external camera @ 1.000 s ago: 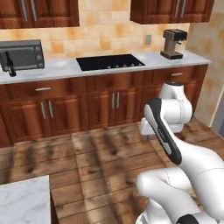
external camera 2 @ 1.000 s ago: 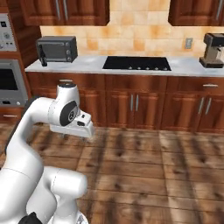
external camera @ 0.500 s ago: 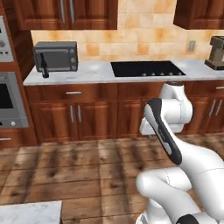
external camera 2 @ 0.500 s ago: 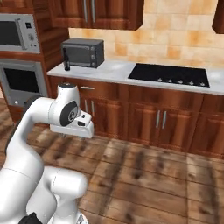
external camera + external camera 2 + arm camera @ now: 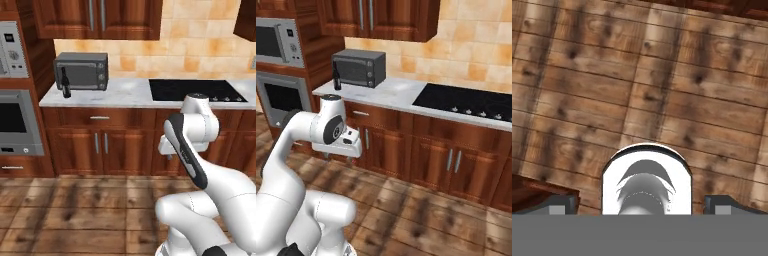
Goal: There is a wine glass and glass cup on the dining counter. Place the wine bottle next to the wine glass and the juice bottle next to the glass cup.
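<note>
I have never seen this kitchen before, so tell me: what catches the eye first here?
The white arm, folded in the foreground. Behind it, a dark wine bottle stands on the marble counter beside a grey toaster oven, with a black cooktop to their right. The gripper faces the wooden floor.

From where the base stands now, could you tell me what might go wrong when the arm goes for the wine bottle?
The wine bottle stands at the counter's left end, close against the toaster oven, so a wide approach could knock either. It also stands near the counter's front edge; a nudge might tip it to the floor. The gripper points down at the wooden floor, with the arm folded, so it probably needs a large swing near the cabinet doors.
</note>
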Motion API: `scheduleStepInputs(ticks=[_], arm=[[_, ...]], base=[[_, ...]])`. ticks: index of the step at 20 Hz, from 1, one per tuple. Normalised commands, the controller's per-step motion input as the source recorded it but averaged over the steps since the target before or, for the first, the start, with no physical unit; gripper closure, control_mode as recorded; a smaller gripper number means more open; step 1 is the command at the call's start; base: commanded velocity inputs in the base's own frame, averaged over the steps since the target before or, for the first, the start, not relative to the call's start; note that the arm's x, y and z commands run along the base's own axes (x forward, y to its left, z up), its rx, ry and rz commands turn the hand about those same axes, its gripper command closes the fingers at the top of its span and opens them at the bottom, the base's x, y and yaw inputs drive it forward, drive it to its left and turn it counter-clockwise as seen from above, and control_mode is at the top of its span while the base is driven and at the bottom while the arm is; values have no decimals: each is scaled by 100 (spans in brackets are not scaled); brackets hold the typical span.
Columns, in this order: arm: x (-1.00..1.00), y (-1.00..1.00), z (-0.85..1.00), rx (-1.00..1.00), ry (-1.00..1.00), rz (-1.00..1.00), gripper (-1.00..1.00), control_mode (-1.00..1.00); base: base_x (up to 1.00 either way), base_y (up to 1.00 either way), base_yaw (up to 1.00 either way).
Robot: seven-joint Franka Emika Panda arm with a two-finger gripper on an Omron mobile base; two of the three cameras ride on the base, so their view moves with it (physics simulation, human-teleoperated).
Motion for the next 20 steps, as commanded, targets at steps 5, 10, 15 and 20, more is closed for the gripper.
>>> scheduleStepInputs(ticks=[5, 10, 15, 20], arm=[[0, 0, 0, 0, 0, 0, -100, 100], [0, 0, 0, 0, 0, 0, -100, 100], [0, 0, 0, 0, 0, 0, -100, 100], [0, 0, 0, 0, 0, 0, -100, 100]], base=[[94, 10, 14], [90, 25, 8], [72, 54, 0], [65, 61, -8]])
